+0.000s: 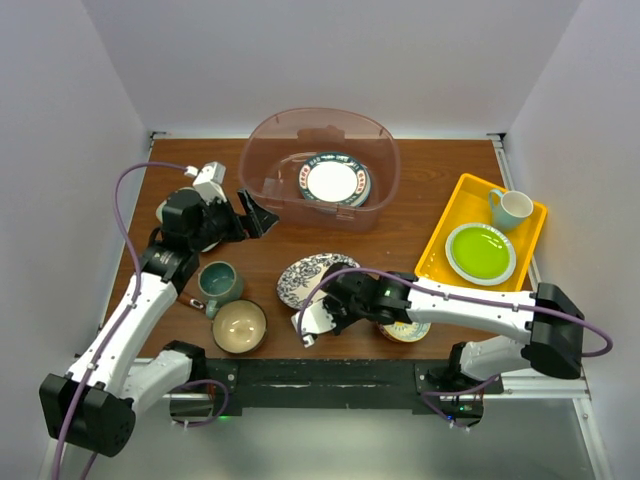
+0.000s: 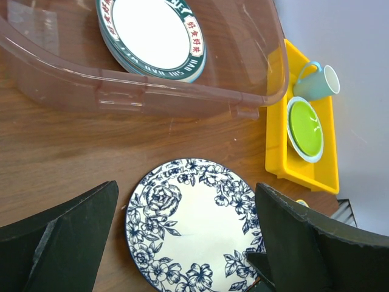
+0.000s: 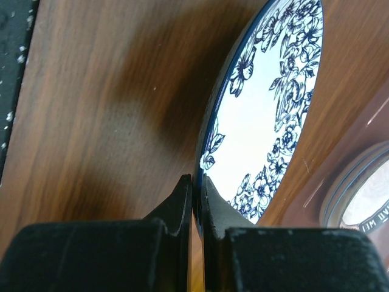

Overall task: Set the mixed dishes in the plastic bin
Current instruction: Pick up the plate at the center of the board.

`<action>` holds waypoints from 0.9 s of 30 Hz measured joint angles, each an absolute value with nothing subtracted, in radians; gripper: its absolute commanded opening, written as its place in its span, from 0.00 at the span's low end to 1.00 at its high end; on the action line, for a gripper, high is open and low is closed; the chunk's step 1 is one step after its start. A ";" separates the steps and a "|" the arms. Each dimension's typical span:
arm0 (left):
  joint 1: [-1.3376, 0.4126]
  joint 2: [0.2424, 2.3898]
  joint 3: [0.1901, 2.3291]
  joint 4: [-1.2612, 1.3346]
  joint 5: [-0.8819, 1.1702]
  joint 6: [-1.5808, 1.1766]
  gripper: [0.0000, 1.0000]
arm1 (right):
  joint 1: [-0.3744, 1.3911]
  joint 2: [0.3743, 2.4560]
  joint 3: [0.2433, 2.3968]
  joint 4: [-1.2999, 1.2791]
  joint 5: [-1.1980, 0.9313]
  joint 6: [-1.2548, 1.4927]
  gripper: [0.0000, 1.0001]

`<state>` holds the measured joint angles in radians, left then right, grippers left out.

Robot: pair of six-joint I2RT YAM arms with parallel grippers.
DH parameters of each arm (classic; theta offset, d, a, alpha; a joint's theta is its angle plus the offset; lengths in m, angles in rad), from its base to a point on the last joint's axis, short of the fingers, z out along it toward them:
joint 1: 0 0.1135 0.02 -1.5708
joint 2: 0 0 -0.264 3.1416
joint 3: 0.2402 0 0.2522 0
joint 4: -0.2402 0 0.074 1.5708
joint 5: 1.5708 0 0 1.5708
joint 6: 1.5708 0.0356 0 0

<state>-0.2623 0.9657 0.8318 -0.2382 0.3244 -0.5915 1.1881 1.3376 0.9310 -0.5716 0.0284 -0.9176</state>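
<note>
Left gripper (image 2: 187, 201): jaws spread wide and holding nothing, hanging just off the left end of the plastic bin (image 1: 262, 150), on its near side.
Teal mug (image 1: 218, 281): upright on the wood, to the near-left of the bin and well apart from it.
Tan bowl (image 1: 240, 326): just beside the mug, farther from the bin.
Blue-patterned plate (image 1: 312, 277): directly in front of the bin, outside it, with its near rim apparently tipped up off the wood.
Right gripper (image 3: 196, 185): fingers pinched tight on that plate's near rim.
Stacked plates (image 1: 335, 182): inside the bin, toward its right half.
Small patterned bowl (image 1: 405, 332): to the near-right of the bin, partly under the right arm.
Yellow tray (image 1: 462, 195): right of the bin, carrying a lime-green plate (image 1: 480, 252) and a pale mug (image 1: 512, 208).
Step in hand: by my judgement, pickup of the blue-patterned plate; the grip is made and the carry is not yet done.
Next move: close the left gripper on the plate, then let go with the right. A thin edge pinch could let the plate swing or slip.
Right wrist only: the pinch itself, and the shadow beneath the plate.
Left wrist only: red characters round the top stacked plate's rim.
Top view only: mug, bowls and both arms together.
</note>
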 measured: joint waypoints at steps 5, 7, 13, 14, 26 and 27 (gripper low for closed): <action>-0.262 0.989 0.820 -0.223 0.367 -0.618 1.00 | 1.188 1.335 0.960 -0.622 0.010 -0.918 0.00; -0.262 1.000 0.820 -0.222 0.382 -0.625 1.00 | 1.188 1.335 0.971 -0.638 0.002 -0.918 0.00; -0.262 1.028 0.819 -0.215 0.422 -0.645 1.00 | 1.188 1.334 0.991 -0.667 -0.013 -0.918 0.00; -0.262 1.030 0.819 -0.213 0.426 -0.645 1.00 | 1.188 1.334 0.994 -0.674 -0.015 -0.918 0.00; -0.262 1.057 0.804 -0.195 0.482 -0.673 1.00 | 1.170 1.298 1.044 -0.743 -0.020 -0.918 0.00; -0.262 1.059 0.804 -0.194 0.488 -0.675 1.00 | 1.168 1.294 1.048 -0.746 -0.019 -0.918 0.00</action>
<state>-0.2619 1.0588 0.8040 -0.1936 0.4877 -0.6746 1.1675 1.2938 1.0485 -0.7464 -0.0193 -0.9184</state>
